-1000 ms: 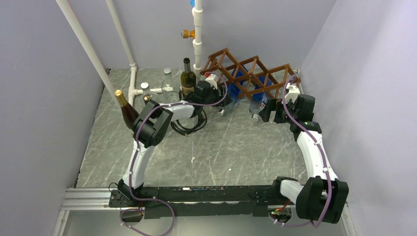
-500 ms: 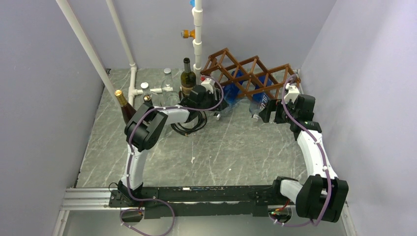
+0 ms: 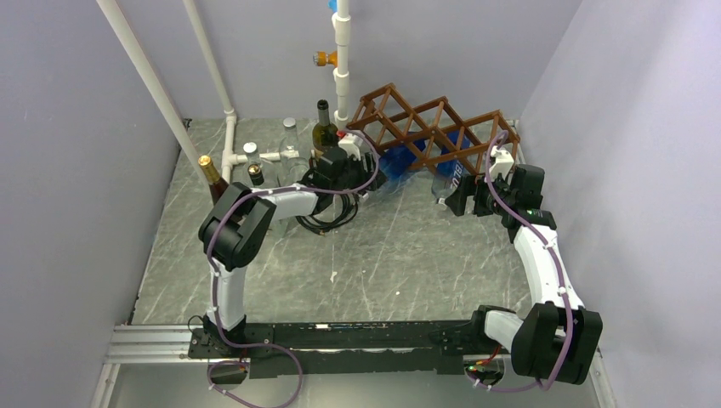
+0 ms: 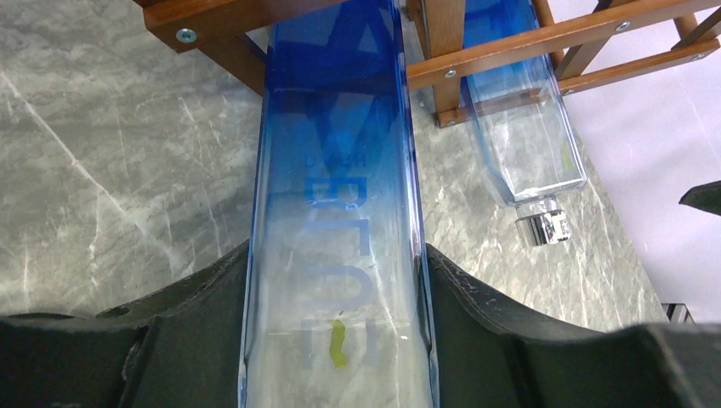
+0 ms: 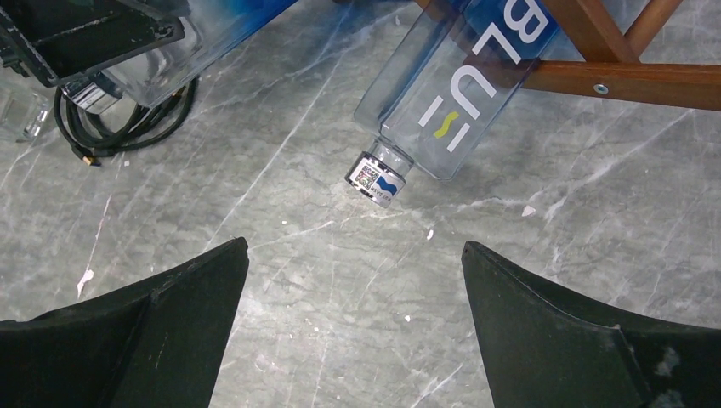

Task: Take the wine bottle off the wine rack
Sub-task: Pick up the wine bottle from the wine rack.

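The brown wooden wine rack (image 3: pixel 434 119) stands at the back right of the table. My left gripper (image 3: pixel 355 163) is shut on a blue square bottle (image 3: pixel 395 161) whose far end still lies in a lower cell of the rack. In the left wrist view the bottle (image 4: pixel 340 170) fills the gap in my gripper (image 4: pixel 337 251), under the rack slats (image 4: pixel 510 47). A second, paler bottle (image 5: pixel 459 93) lies tilted in the rack with its cap (image 5: pixel 374 178) on the table. My right gripper (image 5: pixel 354 245) is open and empty just to the right of that cap.
A green wine bottle (image 3: pixel 322 132), clear bottles (image 3: pixel 290 140) and a gold-capped brown bottle (image 3: pixel 212 178) stand at the back left. White pipes (image 3: pixel 341 59) rise behind them. A black cable coil (image 3: pixel 327 217) lies under the left arm. Walls close in on both sides.
My left gripper has moved left and away from the rack, drawing the blue bottle with it. The right arm has hardly moved.
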Robot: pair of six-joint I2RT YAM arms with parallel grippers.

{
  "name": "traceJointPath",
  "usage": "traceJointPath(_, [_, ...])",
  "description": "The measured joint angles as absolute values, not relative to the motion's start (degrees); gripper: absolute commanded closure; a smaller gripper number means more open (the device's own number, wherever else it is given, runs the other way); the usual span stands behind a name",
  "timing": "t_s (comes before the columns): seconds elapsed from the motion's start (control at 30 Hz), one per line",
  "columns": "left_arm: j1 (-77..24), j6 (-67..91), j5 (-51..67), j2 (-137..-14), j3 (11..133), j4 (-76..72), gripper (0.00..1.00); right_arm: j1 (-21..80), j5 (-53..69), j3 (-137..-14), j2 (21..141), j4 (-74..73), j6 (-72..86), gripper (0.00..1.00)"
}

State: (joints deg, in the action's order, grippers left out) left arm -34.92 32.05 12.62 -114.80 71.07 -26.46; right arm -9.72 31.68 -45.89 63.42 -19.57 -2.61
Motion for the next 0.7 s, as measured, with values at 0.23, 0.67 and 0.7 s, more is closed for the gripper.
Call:
traceJointPath(0.23, [-34.96,31.20,12.38,-113.38,69.43,-26.50,1.00,-9.74,31.86,-45.89,63.42,-19.70,-2.63,0.00])
traceJointPath(0.67, [-34.96,30.63,12.40,-110.24,66.72,-25.39,1.00,-9.74,31.88,-45.89,63.42,-19.70,-2.87,0.00])
traceJointPath(0.7, [-34.96,30.63,12.38,-109.84,66.35,-25.28,1.00,-9.74,31.88,-45.89,63.42,-19.70,-2.87,0.00])
